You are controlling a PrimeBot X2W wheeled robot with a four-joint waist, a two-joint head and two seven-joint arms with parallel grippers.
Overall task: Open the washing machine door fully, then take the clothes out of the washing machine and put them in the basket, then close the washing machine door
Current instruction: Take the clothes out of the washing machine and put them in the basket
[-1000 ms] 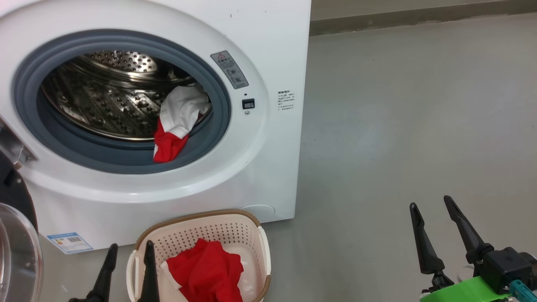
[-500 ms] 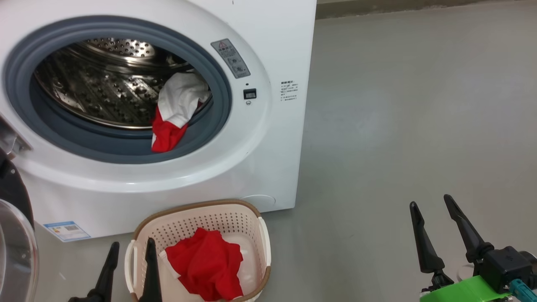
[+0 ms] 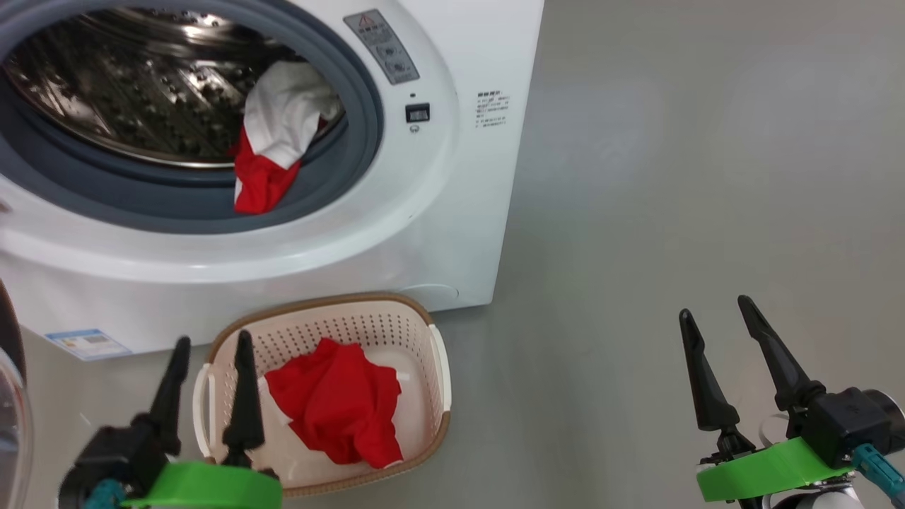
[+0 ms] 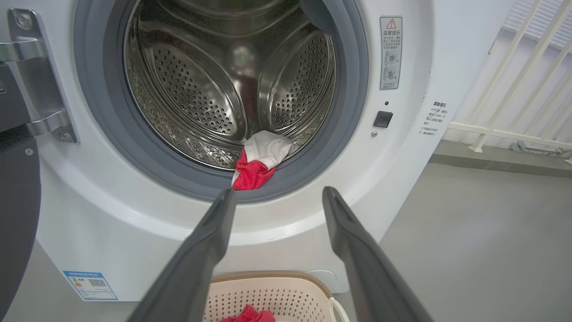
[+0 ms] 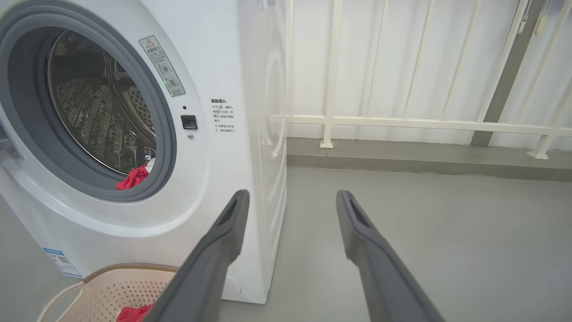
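One red-and-white garment (image 3: 269, 148) at the white washing machine (image 3: 452, 212) mouth.
Cream perforated basket (image 3: 368, 329) near, for short drops — left gripper (image 3: 213, 338), right gripper (image 3: 714, 305): spread, empty.

White front-loading washing machine (image 3: 438, 233) at 10 o'clock of the head view, mouth uncovered, grey rubber ring (image 3: 177, 205) and perforated steel drum (image 3: 127, 92) exposed. Glossy black-rimmed washing machine door (image 4: 18, 214) swung open on its hinge, at 9 o'clock of the left wrist view, well clear of the opening. Of the clothes (image 3: 272, 138), one red-and-white piece draped from the drum lip onto the ring at 5 o'clock of the opening; a second red piece (image 3: 336, 406) crumpled inside the basket (image 3: 318, 305). Cream, perforated, brown-rimmed, upright on the floor just before the machine, at 7 o'clock.
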